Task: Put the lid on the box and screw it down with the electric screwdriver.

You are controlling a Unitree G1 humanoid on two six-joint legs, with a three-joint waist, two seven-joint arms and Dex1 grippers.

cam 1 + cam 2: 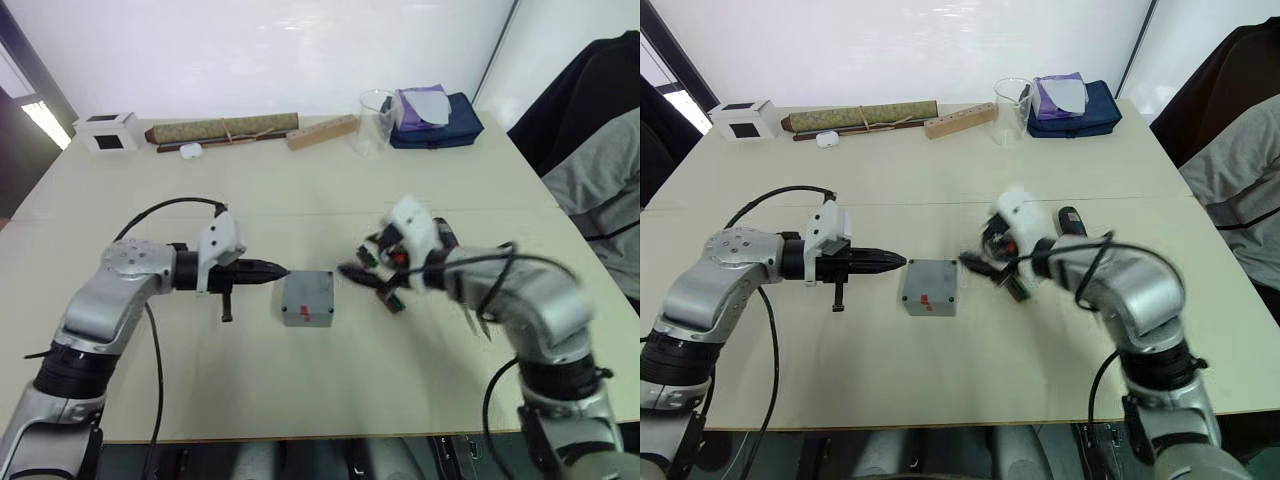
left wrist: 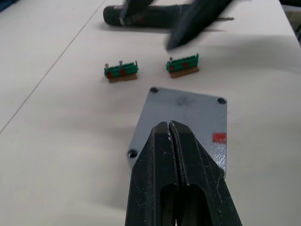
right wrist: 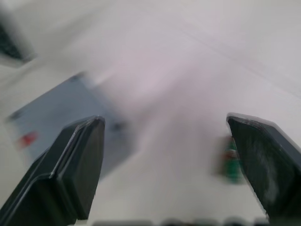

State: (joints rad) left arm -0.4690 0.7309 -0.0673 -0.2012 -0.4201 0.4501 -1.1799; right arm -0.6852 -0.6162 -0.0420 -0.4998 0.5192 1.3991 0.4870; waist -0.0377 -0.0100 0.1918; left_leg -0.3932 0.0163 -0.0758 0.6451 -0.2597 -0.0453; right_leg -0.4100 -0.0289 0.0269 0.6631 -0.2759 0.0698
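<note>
The grey box (image 1: 307, 298) sits mid-table with a red mark on its near side. The flat grey lid (image 2: 186, 117), with screw holes at its corners, lies on top of it. My left gripper (image 1: 283, 271) is shut and empty, its tips just left of the box's upper edge. From the right, my right gripper (image 1: 366, 280) hangs blurred and wide open, empty, a little right of the box. The black electric screwdriver (image 2: 150, 15) lies on the table beyond the right gripper, its thin bit pointing away from the box.
Two small green terminal blocks (image 2: 121, 71) (image 2: 183, 66) lie just right of the box. Along the far edge stand a white cube (image 1: 108, 131), a brown roll (image 1: 222, 130), a wooden block (image 1: 322, 131), a clear cup (image 1: 375, 122) and a blue pouch (image 1: 440, 120). A person (image 1: 600, 150) sits at the right.
</note>
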